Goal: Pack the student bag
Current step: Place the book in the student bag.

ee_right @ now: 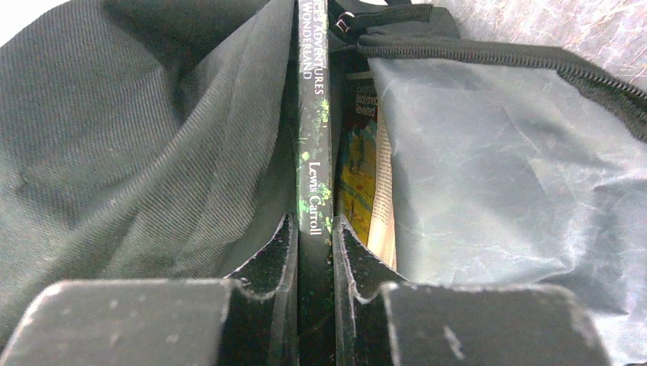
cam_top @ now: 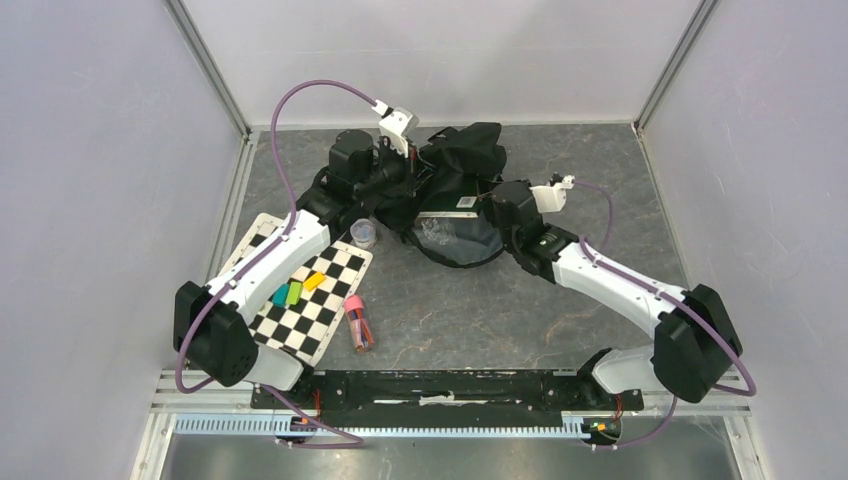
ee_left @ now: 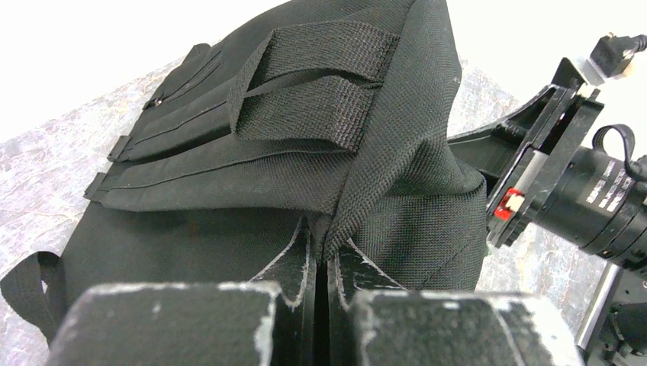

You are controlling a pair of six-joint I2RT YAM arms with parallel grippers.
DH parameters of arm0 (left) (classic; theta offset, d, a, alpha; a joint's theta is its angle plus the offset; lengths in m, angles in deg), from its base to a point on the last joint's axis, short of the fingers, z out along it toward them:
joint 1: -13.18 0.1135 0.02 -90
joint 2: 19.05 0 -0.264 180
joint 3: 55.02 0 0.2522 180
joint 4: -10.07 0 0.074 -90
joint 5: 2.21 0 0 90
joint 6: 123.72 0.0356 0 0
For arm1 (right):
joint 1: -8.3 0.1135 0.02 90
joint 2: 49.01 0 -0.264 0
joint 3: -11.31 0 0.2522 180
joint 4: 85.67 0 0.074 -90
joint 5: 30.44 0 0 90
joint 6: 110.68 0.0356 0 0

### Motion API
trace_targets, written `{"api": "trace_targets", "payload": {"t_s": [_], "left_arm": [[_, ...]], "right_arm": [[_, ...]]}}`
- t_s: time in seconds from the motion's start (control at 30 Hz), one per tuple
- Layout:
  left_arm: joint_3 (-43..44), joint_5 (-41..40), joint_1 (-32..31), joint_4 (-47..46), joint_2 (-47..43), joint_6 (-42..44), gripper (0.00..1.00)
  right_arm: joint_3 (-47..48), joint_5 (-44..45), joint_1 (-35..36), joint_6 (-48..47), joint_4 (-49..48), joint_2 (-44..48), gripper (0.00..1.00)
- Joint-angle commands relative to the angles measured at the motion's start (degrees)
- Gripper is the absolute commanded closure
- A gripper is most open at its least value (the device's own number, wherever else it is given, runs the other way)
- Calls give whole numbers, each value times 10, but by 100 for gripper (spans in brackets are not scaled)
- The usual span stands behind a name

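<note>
We see left gripper (ee_left: pixel 320 255) jaws pinched on bag (ee_left: pixel 252 183) fabric fold; strap loop (ee_left: pixel 317 84) above; black right gripper at right; grey surface (ee_left: pixel 46 175) behind.

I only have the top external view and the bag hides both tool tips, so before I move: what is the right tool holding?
Observer: The right tool is clamped on the spine of a dark book, Lewis Carroll's Wonderland, inside the student bag.
Operator: Anything next to it in there?
Observer: A second book with a yellow cover stands right beside it, against the grey lining.
Operator: And the left tool?
Observer: The left tool is shut on a fold of the bag's black outer fabric, below the carry handle.
</note>
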Motion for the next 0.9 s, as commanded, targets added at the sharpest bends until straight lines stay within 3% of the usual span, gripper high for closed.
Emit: {"api": "trace_targets", "payload": {"t_s": [0.0, 0.2, 0.43, 0.87], "left_arm": [[21, 38, -5, -82, -29, -49, 98], [39, 15, -5, -59, -21, -51, 98], [28, 22, -3, -57, -35, -48, 98], [36, 58, -2, -58, -37, -70, 98]], "right_arm": [[62, 66, 26, 24, -85, -10, 100], [39, 75, 56, 21, -99, -8, 100], [29, 128, 35, 2, -104, 0, 100], [73, 142, 14, -19, -126, -88, 100]]}}
